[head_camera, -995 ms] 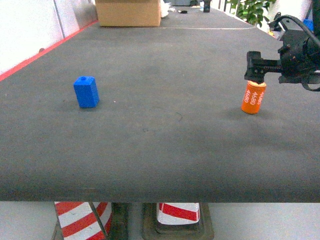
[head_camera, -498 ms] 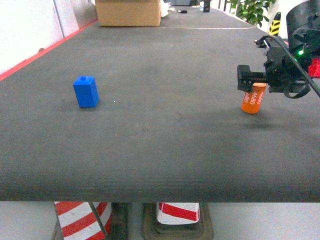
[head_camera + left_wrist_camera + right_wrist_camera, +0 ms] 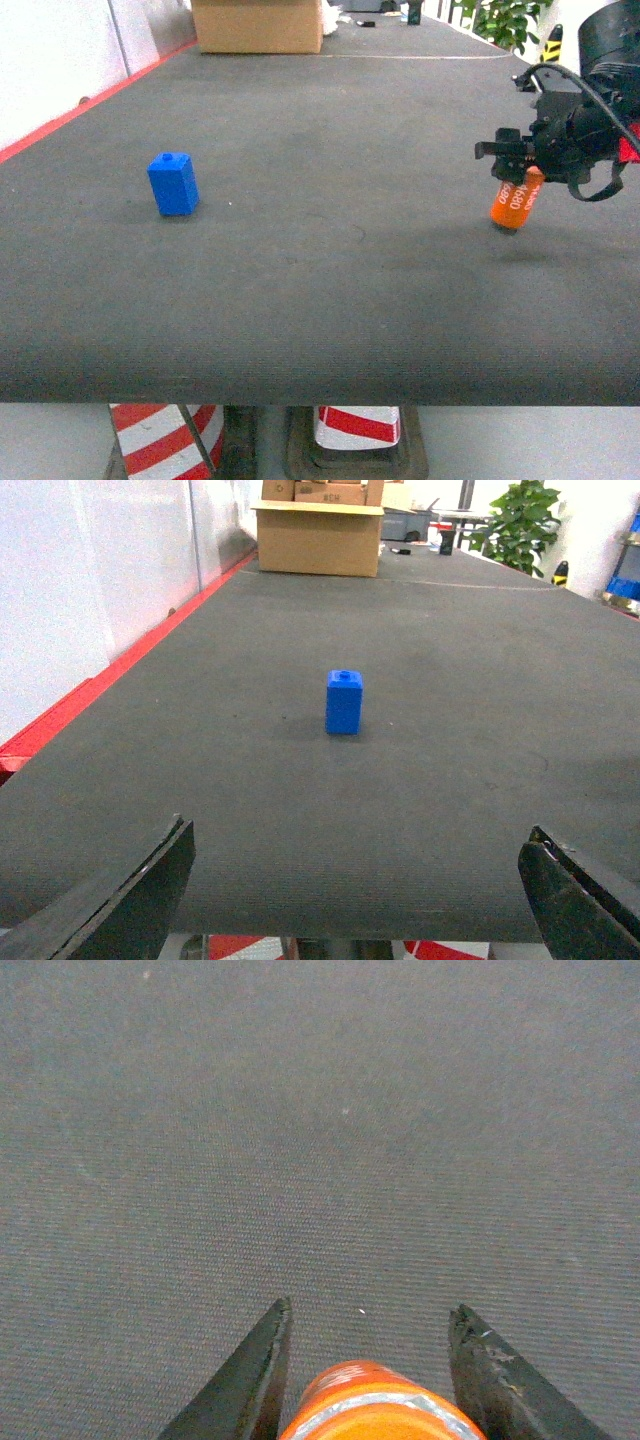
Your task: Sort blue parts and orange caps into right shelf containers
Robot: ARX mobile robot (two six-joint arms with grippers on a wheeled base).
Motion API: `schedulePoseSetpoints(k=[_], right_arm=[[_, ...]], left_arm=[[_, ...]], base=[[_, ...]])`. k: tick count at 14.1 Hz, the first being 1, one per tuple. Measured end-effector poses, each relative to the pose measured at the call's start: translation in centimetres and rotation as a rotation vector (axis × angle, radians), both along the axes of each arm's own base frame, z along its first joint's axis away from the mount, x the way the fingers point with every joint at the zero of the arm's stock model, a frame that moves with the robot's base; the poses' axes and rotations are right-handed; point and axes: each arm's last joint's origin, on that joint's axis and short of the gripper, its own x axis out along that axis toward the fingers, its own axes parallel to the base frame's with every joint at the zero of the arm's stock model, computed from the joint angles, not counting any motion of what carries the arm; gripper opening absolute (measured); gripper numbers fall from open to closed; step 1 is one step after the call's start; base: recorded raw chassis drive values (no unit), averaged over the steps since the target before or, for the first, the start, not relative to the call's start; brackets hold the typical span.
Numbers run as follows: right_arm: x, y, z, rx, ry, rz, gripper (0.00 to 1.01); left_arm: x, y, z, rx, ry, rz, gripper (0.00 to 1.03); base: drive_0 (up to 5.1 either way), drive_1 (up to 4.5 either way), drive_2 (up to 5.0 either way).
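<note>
The orange cap (image 3: 515, 203) with white "4680" print hangs tilted at the right of the dark mat, its shadow just beneath it. My right gripper (image 3: 512, 172) is shut on its top end. In the right wrist view the cap (image 3: 375, 1405) sits between the two dark fingers of the right gripper (image 3: 371, 1306). The blue part (image 3: 172, 184) stands upright at the left of the mat, also in the left wrist view (image 3: 343, 702). My left gripper (image 3: 358, 827) is open and empty, well short of it near the mat's front edge. The right shelf containers show at the far right of the left wrist view.
A cardboard box (image 3: 257, 25) stands at the mat's far end, a green plant (image 3: 505, 20) at the far right. A red stripe (image 3: 70, 115) borders the mat's left side. Red-and-white striped posts (image 3: 160, 440) show below the front edge.
The right gripper closed on the upright cap, tilted it and carried it slightly right. The blue part has not moved.
</note>
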Motion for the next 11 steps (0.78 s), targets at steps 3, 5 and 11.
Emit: schedulePoseSetpoints(k=[3,5,11], right_arm=[[-7.4,0.3,7.3,-0.056,-0.225,-0.011,0.42],[-14.7,1.1,10.9,-0.1,-0.345,-0.03,0.42],[-26.5,0.9,8.1,-0.082,-0.611,-0.106,0.42]], left_arm=[[0.0,0.0,0.0,0.0,0.0,0.0,0.98],[0.0,0.0,0.0,0.0,0.0,0.0,0.98],[0.0,0.0,0.0,0.0,0.0,0.0,0.98]], base=[[0.0,0.0,0.0],[0.0,0.0,0.0],[0.0,0.0,0.0]])
